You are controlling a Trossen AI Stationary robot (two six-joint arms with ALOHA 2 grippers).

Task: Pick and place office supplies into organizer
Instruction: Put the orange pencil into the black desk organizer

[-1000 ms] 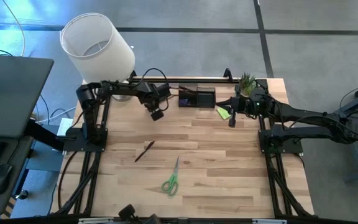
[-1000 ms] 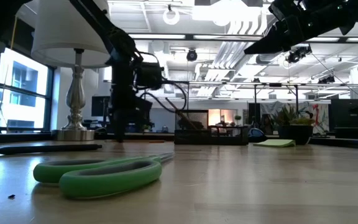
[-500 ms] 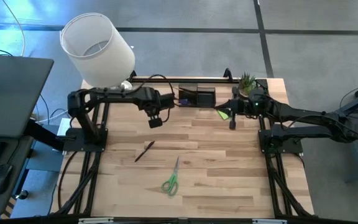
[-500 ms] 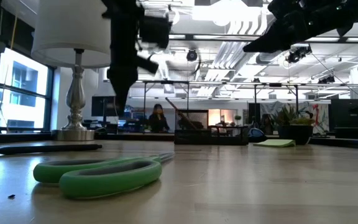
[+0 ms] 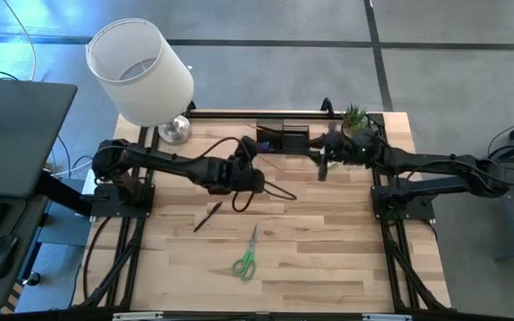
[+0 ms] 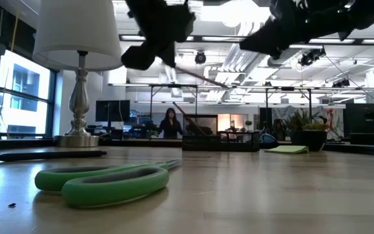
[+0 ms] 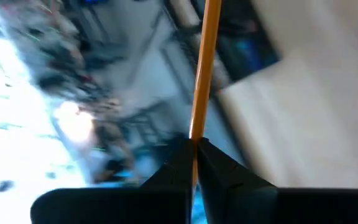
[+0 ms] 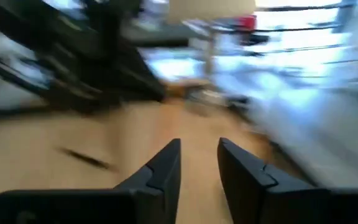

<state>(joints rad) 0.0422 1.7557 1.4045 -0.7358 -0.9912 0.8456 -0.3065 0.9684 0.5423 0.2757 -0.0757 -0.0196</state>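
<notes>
My left gripper [image 7: 194, 155] hangs over the table's middle [image 5: 255, 181], shut on a thin orange pencil [image 7: 202, 68]. In the low view the pencil [image 6: 197, 73] shows as a thin line high above the table. My right gripper [image 8: 199, 155] stands open in the air beside the black organizer [image 5: 283, 140], with nothing between its fingers. Green-handled scissors [image 5: 245, 257] and a dark pen [image 5: 207, 217] lie flat on the wood. A lime-green sticky-note pad [image 6: 287, 149] lies to the organizer's right. My left gripper pinches the pencil's one end [image 7: 196, 138] between its two fingertips. The fingers slant down toward the table's right side. The pencil runs on ahead of them, roughly along the line they point. It is lifted clear of the table.
A white-shaded lamp [image 5: 141, 71] stands at the far left corner and a small potted plant [image 5: 355, 118] at the far right. A black rail runs along the far edge behind the organizer. Bare wood lies on the near half of the table around the scissors.
My left gripper has risen from the table near the lamp's foot and swung toward the table's middle. It has rolled and tipped from pointing down to a shallow slant, carrying the pencil up clear. My right gripper has edged a little toward the organizer.
</notes>
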